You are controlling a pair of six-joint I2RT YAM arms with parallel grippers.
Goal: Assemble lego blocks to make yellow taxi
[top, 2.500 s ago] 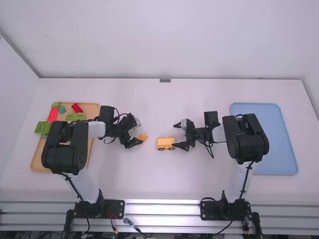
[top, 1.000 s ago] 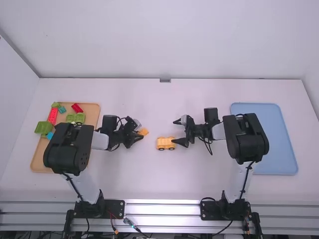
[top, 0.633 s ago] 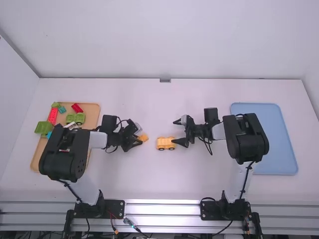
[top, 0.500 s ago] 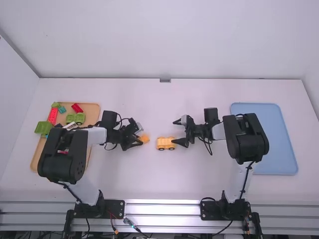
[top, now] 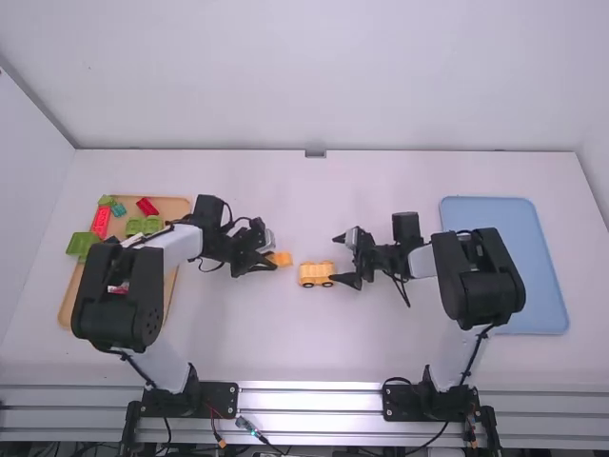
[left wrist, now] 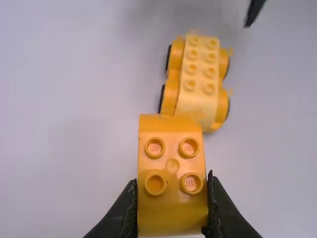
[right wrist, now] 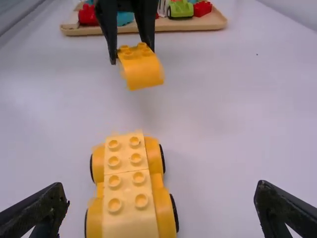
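Observation:
My left gripper (top: 269,262) is shut on a yellow block (top: 284,258), just left of the yellow car (top: 310,275). In the left wrist view, the gripper (left wrist: 172,186) pinches the sides of this studded, curved block (left wrist: 172,166), which overlaps one end of the car (left wrist: 198,82). My right gripper (top: 336,259) stands open at the car's right end. In the right wrist view, that gripper (right wrist: 161,191) has its fingers wide apart around the near part of the car (right wrist: 130,188), which has black wheels and two rows of studs; the held block (right wrist: 141,69) hangs above the table, tilted.
On the left, a wooden tray (top: 181,211) carries red, green and teal blocks, including a green wheeled piece (top: 145,226). A blue tray (top: 504,228) lies at the right, partly under the right arm.
The left gripper has turned and shifted slightly right, bringing its yellow block closer to the car. The right arm's elbow has moved right and towards the camera, its gripper shifting slightly.

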